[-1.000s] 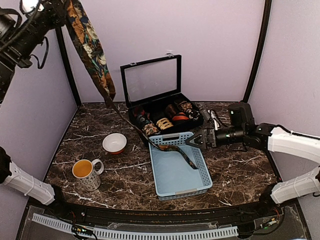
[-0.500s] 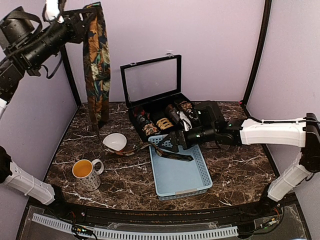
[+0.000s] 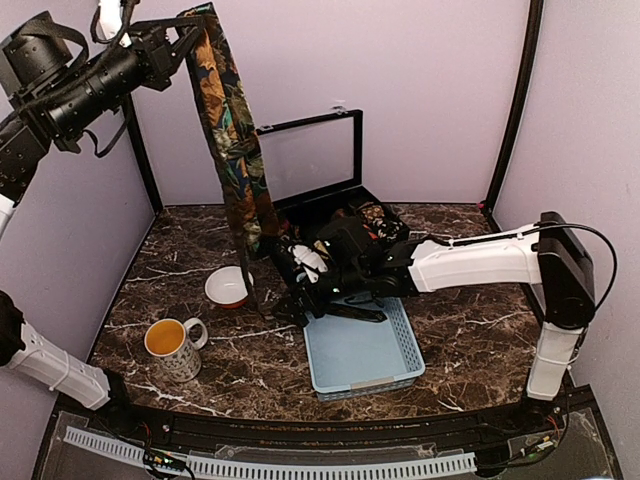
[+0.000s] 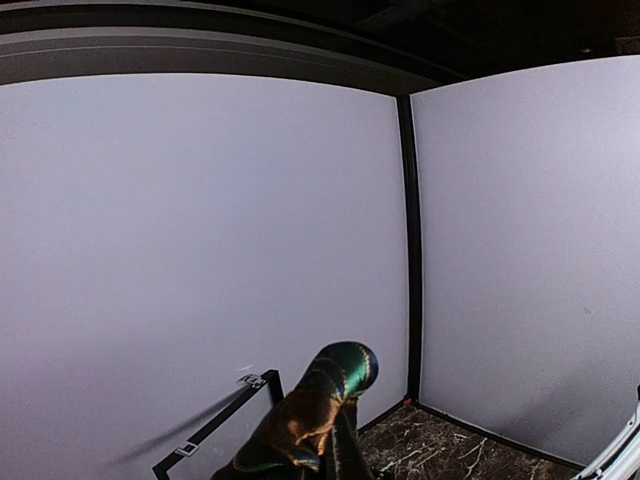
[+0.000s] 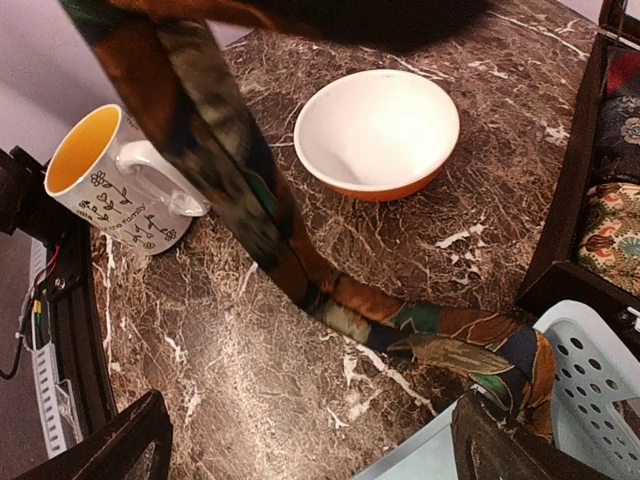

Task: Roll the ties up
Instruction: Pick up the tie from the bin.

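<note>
The tie (image 3: 236, 150) is hanging in a long drop from the left gripper (image 3: 190, 28), which is pinching its upper fold tight, high by the back-left post. Its tail is trailing over the table to the far-left corner of the blue basket (image 3: 398, 372). The right gripper (image 3: 303, 283) is hovering just above that tail, jaws spread wide and gripping nothing.

The larger danger, as I am judging it, is the hanging length swinging and dragging the bowl (image 3: 229, 286) just beside it, or tipping the mug (image 3: 172, 345) further out. A lesser one is the right jaws closing on the basket rim along with the cloth, since the tail is lying against that corner.

Lilac walls with black posts are closing the space in on three sides. The table (image 3: 470, 330) is showing a dark marble pattern with white veins; it is looking smooth, so the fabric is likely sliding rather than staying put
</note>
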Robot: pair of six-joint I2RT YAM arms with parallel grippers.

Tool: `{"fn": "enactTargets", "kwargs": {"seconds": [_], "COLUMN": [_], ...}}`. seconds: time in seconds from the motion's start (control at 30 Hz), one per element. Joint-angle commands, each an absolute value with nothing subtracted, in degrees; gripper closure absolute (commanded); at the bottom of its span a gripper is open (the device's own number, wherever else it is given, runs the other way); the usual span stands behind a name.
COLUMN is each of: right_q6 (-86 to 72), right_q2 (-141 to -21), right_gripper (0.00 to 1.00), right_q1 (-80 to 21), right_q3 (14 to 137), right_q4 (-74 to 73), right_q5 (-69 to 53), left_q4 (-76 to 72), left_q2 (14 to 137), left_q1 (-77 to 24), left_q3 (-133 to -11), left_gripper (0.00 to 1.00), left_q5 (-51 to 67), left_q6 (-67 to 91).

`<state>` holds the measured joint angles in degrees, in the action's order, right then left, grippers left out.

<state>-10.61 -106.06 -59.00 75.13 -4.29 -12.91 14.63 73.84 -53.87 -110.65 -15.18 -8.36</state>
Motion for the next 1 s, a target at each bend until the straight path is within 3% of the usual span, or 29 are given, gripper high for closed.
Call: {"fn": "enactTargets", "kwargs": {"seconds": [0.0,0.23,0.6,0.67,0.8,0.87,0.97], "right_q6": [-7.3,-7.8,-1.8,-1.7,-2.9,-3.0,-3.5], "right_q2": [-107.7,-118.2,-126.8,-127.9,-126.4,-124.1,-119.5], "right_gripper": [0.03,0.03,0.02,0.15,0.65,0.96,1.0], "right_q1": [-60.0,-62.2,-64.6,-64.4,-63.8,-63.6,-63.6], "right_q3": [77.2,86.8,91.5,92.2,92.9,93.0,93.2], "right_q4": [-0.8,-0.8,0.2,0.7,1.0,0.7,0.0], "right_q5": [-16.2,-11.5,-3.2,0.4,6.0,7.1,7.0], "left_q4": [11.7,10.8,9.6,9.5,9.6,8.3,6.2], "left_q2": [72.2,71.7,70.7,70.4,69.7,68.6,66.8], "left_q1": [-53.7,-53.7,-53.7,-53.7,-53.7,-53.7,-53.7], "left_q3": [-112.4,-112.4,-112.5,-112.6,-111.9,-109.8,-105.4], "left_gripper": [1.0,1.0,1.0,1.0,1.0,1.0,1.0], "left_q5": [-14.6,-15.3,-16.0,-16.2,-16.9,-17.4,-18.5], "left_q6": [-9.6,-11.0,-12.5,-12.5,-12.7,-13.0,-13.3]}}
